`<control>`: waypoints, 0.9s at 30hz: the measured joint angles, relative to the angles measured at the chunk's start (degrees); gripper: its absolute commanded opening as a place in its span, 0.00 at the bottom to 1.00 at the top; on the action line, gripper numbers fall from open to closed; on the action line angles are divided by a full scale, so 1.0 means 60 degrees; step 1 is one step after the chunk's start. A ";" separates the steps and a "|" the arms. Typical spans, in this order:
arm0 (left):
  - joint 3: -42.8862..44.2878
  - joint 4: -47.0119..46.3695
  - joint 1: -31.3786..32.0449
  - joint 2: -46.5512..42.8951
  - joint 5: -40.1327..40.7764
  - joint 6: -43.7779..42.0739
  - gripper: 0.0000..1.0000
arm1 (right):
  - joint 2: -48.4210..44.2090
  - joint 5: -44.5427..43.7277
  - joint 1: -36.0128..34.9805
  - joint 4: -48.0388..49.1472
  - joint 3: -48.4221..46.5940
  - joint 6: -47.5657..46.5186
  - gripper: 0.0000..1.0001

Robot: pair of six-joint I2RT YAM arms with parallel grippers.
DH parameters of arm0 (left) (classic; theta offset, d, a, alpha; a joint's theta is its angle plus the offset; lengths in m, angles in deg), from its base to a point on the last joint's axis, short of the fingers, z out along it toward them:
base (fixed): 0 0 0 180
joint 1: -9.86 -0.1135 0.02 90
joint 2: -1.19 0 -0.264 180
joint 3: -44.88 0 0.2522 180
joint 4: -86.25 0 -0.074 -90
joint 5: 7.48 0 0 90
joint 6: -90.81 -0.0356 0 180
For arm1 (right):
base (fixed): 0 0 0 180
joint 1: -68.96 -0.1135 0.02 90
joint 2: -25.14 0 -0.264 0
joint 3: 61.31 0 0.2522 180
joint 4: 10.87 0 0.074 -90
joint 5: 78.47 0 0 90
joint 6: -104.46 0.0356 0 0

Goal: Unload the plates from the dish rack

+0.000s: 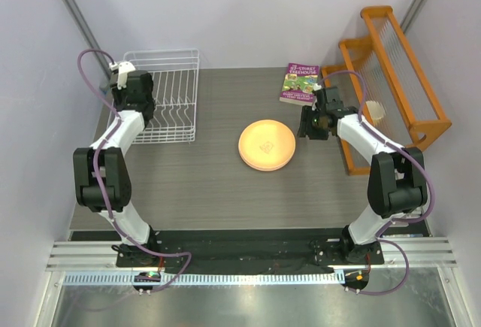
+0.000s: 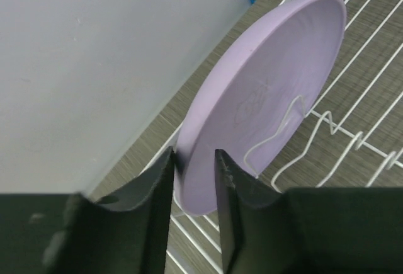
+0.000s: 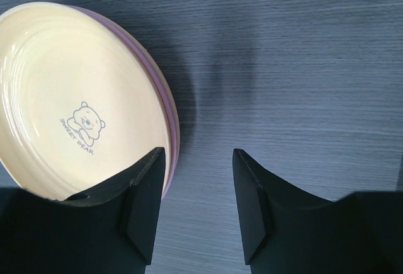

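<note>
At the left side of the dish rack [image 1: 176, 120], one lilac plate [image 2: 271, 97] stands on edge, the left end effector [image 2: 194, 159] closing on its near rim. It looks like light, stiff, slick plastic, best pinched at that rim. Right of the rack, one yellow plate [image 3: 69, 85] lies over one pink plate [image 3: 167, 111]; another plate's rim shows beneath. Beyond them the right end effector [image 3: 198, 155] hangs with its fingers apart.
</note>
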 measured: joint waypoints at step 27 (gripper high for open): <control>0.0441 0.0984 -0.0175 -0.0131 0.0335 -0.0277 0.00 | 0.0015 0.0146 0.0062 0.0080 0.0025 -0.0022 0.53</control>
